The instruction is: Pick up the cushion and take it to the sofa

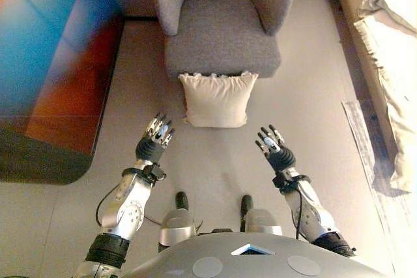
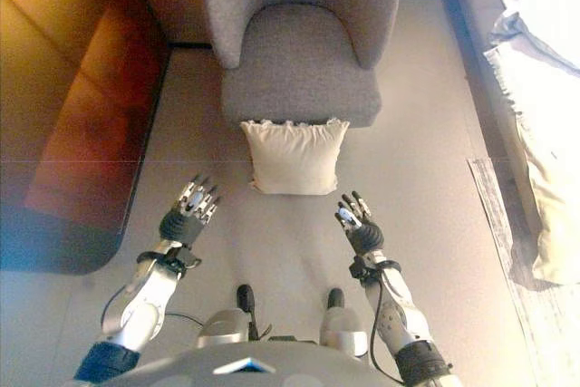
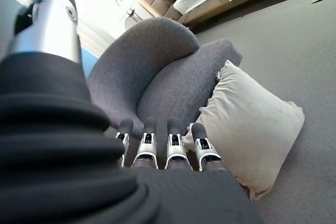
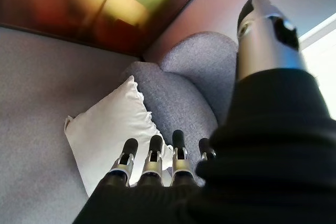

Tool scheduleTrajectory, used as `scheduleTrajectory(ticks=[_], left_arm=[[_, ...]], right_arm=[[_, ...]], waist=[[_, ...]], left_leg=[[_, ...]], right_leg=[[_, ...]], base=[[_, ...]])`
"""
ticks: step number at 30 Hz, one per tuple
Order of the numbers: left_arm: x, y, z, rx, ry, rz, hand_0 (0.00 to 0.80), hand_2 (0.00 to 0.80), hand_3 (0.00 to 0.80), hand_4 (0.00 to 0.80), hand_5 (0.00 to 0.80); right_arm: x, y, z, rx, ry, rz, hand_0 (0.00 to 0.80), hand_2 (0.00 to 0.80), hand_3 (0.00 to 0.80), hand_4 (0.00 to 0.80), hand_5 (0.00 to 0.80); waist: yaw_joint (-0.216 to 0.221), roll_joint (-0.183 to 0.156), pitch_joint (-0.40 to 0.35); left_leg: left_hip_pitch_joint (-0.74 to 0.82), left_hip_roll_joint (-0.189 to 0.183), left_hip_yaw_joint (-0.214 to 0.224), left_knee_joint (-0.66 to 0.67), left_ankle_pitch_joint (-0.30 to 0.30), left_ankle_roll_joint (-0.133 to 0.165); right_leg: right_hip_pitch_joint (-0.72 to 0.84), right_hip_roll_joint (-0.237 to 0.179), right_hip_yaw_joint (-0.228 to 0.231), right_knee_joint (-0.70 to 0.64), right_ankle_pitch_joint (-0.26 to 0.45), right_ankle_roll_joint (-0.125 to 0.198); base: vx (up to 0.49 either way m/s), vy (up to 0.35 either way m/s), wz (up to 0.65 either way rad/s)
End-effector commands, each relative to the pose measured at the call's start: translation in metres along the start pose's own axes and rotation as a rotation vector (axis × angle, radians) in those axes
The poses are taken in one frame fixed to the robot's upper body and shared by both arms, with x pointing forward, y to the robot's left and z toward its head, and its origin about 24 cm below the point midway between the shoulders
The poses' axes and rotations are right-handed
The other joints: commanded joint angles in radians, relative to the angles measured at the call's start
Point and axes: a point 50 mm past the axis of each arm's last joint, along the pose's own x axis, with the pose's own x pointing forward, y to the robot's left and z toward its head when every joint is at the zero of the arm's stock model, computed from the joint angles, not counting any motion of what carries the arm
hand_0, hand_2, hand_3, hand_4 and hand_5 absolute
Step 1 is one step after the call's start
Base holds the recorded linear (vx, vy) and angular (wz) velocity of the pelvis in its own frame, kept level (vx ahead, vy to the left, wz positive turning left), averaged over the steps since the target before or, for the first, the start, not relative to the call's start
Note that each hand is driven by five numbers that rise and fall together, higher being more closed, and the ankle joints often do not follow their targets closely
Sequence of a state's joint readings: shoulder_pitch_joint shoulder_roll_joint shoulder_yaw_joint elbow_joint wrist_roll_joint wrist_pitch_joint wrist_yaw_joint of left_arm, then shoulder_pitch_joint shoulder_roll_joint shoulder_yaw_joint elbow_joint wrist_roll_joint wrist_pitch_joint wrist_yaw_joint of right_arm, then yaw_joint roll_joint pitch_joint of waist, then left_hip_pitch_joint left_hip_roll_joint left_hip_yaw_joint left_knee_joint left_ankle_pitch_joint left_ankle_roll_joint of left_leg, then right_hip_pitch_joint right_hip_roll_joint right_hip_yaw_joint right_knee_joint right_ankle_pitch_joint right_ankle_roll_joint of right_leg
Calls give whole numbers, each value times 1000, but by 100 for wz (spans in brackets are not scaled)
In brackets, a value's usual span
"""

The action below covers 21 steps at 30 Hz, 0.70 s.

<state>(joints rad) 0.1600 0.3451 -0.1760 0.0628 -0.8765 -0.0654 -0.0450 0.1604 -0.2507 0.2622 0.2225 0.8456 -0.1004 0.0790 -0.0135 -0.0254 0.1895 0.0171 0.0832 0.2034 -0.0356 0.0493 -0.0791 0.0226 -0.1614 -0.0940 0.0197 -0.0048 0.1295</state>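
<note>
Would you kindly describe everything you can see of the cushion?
The cushion is cream, square and soft-looking, apparently fabric, with a small ruffled frill along its top edge. It stands on the grey floor, leaning against the front of the grey armchair. Neither hand touches it: the left hand and right hand hover open on either side.

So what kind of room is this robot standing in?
Most likely a living room or lounge at home: a grey upholstered armchair, a cream cushion leaning against its front on the carpeted floor, and pale fabric draped on furniture to one side.
</note>
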Motion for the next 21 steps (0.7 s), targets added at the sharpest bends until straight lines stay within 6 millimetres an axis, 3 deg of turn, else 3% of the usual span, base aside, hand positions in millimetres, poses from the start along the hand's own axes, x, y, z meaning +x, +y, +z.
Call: scheduleTrajectory(ticks=[1,4,6,10,13,16,18,21], left_arm=[[4,0,23,81,-91,-29,0,0,0,0,0],[1,5,15,98,-53,-6,0,0,0,0,0],[-1,9,16,80,-46,-10,0,0,0,0,0],[-4,8,16,74,-36,-20,0,0,0,0,0],[-1,2,17,78,-51,-42,0,0,0,0,0],[-1,0,18,85,-51,-76,0,0,0,0,0],[-4,2,14,84,-44,-69,0,0,0,0,0],[-6,2,6,71,-43,-51,0,0,0,0,0]], right_arm=[[11,25,16,2,-110,92,0,0,0,0,0],[6,25,11,36,-103,61,0,0,0,0,0],[0,17,6,43,-77,37,0,0,0,0,0],[-16,-3,-3,56,-46,-22,0,0,0,0,0],[-15,-8,2,55,-66,-32,0,0,0,0,0],[-14,-13,9,68,-90,-52,0,0,0,0,0],[-13,-18,10,70,-95,-61,0,0,0,0,0],[-9,-16,13,33,-80,-37,0,0,0,0,0]], waist=[[6,-5,-17],[-2,21,-9],[-20,33,-3],[-74,1,7],[-112,-37,25],[-135,-40,43],[-129,-49,51],[-131,-49,27]], left_leg=[[-115,-62,-25,187,-142,111],[-96,-61,-16,183,-156,127],[-74,-58,-15,189,-165,124],[-40,-99,-48,239,-218,118],[-38,-133,-80,277,-280,117],[-9,-141,-119,286,-321,115],[4,-135,-145,324,-363,117],[62,-96,-127,337,-385,97]], right_leg=[[-91,-48,8,326,7,39],[-201,-59,11,589,74,22],[-264,-47,22,634,84,10],[-283,-19,73,402,106,15],[-323,-35,129,147,184,49],[-374,-40,162,-17,260,66],[-382,-59,137,-21,265,67],[-373,-74,96,28,253,65]], base=[[60,98,-1],[88,168,-11],[176,122,-16],[299,-60,14],[337,-182,33],[440,-174,57],[495,-207,59],[484,-146,7]])
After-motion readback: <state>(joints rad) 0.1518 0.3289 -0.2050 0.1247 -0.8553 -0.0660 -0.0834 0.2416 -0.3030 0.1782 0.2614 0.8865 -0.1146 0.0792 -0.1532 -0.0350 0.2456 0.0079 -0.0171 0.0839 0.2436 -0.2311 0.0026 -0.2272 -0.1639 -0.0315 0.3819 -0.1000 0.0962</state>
